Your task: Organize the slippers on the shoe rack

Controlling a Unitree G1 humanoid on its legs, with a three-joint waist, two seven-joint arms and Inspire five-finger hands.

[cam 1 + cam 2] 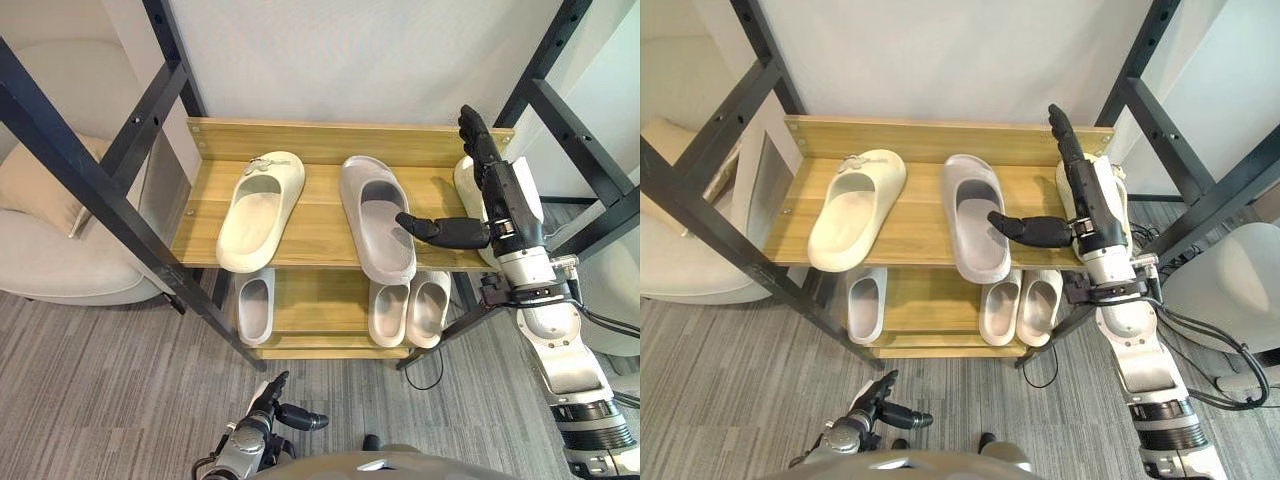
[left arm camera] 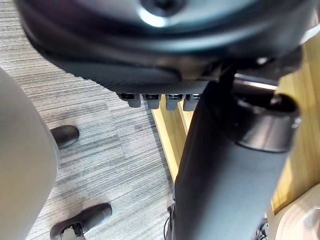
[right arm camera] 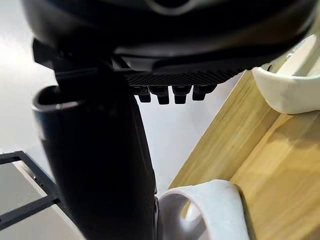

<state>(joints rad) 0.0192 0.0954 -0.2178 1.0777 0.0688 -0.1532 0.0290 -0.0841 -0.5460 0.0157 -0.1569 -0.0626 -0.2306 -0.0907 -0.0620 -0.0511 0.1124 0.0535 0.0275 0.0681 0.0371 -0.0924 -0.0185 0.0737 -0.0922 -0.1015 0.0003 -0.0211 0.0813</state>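
Left hand [image 1: 262, 405] is hanging relaxed; spread right hand [image 1: 510, 205] is hovering beside grey slipper [image 1: 372, 190], risking nudging it off shoe rack [image 1: 320, 140] front edge.

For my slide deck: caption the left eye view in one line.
Open right hand raised at the shoe rack's top shelf beside a grey slipper; cream slipper lies further left.

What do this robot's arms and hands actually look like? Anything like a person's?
Roughly. The right arm and left arm are rounded silver-grey shells with dark bands between sections. The right hand and left hand are dark, nearly black, each with slim fingers in a row and a thicker thumb. A pale panel covers one of the right hand's sides.
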